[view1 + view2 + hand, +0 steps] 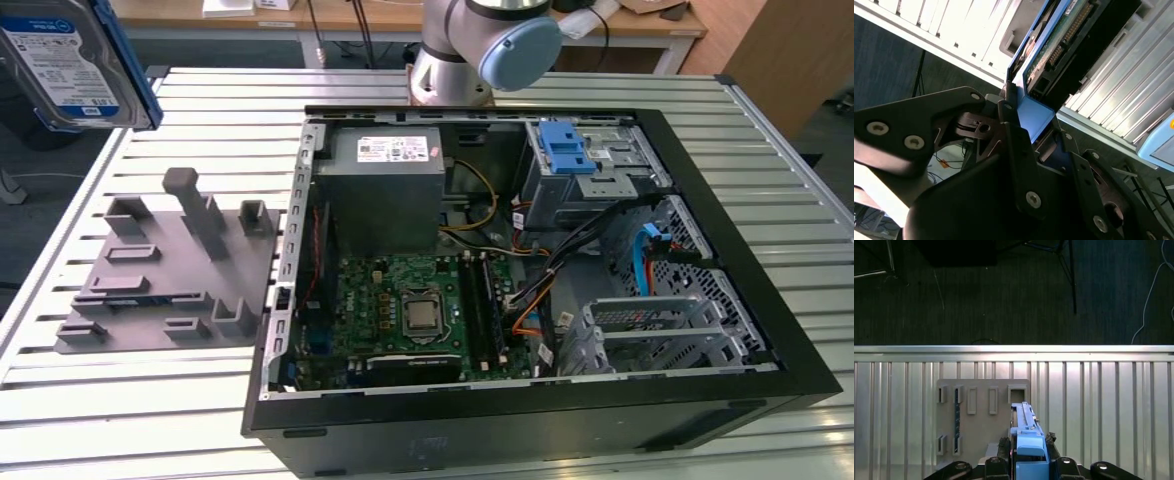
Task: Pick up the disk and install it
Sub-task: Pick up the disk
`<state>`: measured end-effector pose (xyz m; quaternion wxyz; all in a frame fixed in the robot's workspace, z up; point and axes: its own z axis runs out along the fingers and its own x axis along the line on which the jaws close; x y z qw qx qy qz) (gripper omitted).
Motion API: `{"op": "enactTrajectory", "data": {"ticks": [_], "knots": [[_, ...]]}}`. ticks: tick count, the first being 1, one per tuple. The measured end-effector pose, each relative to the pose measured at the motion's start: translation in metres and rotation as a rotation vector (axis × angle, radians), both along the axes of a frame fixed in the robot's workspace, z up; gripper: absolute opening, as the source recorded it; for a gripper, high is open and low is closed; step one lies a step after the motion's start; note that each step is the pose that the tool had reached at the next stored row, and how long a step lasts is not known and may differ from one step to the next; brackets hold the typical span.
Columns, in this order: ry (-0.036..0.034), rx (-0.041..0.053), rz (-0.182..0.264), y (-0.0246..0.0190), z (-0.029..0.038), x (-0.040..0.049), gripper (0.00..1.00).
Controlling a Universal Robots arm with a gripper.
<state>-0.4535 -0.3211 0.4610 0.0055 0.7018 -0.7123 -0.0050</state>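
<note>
Gripper [1027,442] clenched on the blue rail of the disk [67,62], aloft at ten o'clock from the open computer case [747,330], over the grey fixture plate [979,426]. The grip seems centred, though partly hidden. A firm, untilted hold matters most here.

Silver robot arm [454,55] with a light-blue joint cap stands upright at the top centre of the exterior view. The black gripper [1027,441] has its fingers [1002,442] clamped from both sides on the blue rail end of the disk [1024,416], held edge-on. Both wrist views show this grip [1034,120].
</note>
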Motion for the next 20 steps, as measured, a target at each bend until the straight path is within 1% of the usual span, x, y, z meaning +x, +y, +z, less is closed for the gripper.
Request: {"op": "enactTrajectory", "data": {"ticks": [3,6,10,16,20], "knots": [[0.0002,-0.0001,0.000,0.0001,0.0002,0.0004,0.37],[0.0001,-0.0001,0.000,0.0000,0.0001,0.0029,0.37],[0.0000,-0.0004,0.000,0.0000,0.0011,0.0029,0.37],[0.0000,-0.0005,0.000,0.0000,0.0114,0.0030,0.37],[0.0001,-0.0005,0.000,0.0000,0.0169,0.0030,0.37]]}}
